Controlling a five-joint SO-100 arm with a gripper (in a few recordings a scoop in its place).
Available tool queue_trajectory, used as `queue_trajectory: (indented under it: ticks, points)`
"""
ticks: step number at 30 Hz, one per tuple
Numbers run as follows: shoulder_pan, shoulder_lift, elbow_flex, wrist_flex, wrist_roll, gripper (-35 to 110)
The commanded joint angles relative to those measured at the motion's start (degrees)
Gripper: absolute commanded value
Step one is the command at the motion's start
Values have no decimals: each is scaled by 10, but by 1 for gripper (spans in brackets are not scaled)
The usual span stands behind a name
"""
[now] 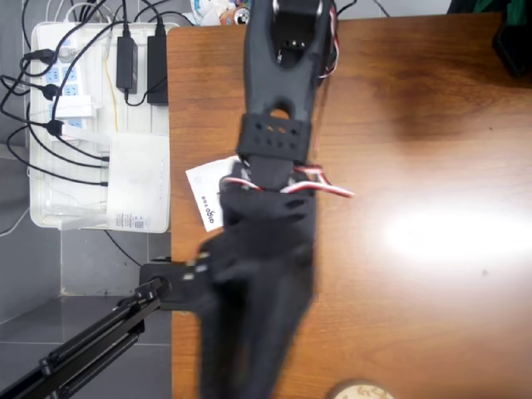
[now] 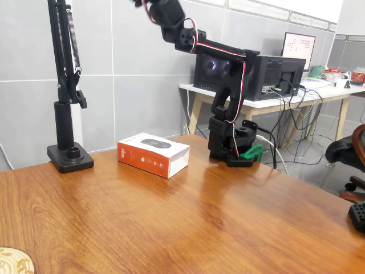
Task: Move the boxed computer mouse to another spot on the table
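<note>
We see the mouse box (image 2: 153, 154) lying flat on the table (image 2: 188, 222), near the far edge between the lamp stand (image 2: 69, 157) and the arm's base (image 2: 231, 145); the carton is shut, so only the pictured mouse shows. From overhead the arm (image 1: 274, 166) hides most of it, and we cannot tell how the jaws stand. Beside the table, a white tray (image 1: 46, 212) holds power strips (image 1: 66, 83), plugs and a white router (image 1: 137, 183).

The brown wood-grain table (image 2: 188, 228) shines with glare. The boxed computer mouse (image 2: 153, 154) lies flat on it near the far edge. Left of the box stands a black lamp-stand base (image 2: 70, 158); right of it, the arm's black base (image 2: 231, 145). A round pale coaster (image 2: 14, 261) sits well in front, at the near corner.
</note>
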Motion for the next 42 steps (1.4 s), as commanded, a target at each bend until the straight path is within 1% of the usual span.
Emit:
queue_trajectory:
  ticks: [1,3,5,9,11,13,18,22,28,31,35,38,42]
  points:
    - [19,-4,-31,-129,-326,0]
    - [21,18,-12,-171,-330,0]
    - [16,72,47,-215,-331,0]
    - [20,224,244,-346,-332,0]
    - [23,298,335,-396,-332,0]
    - [25,363,421,-424,-332,0]
    - [17,499,606,-438,-332,0]
    - [19,541,672,-439,-339,0]
    - [-4,632,764,-428,-334,0]
    - [-7,682,766,-396,-330,0]
    - [-47,758,766,-384,-310,0]
    - [-55,766,766,-425,-323,0]
    - [-67,766,766,-439,-321,0]
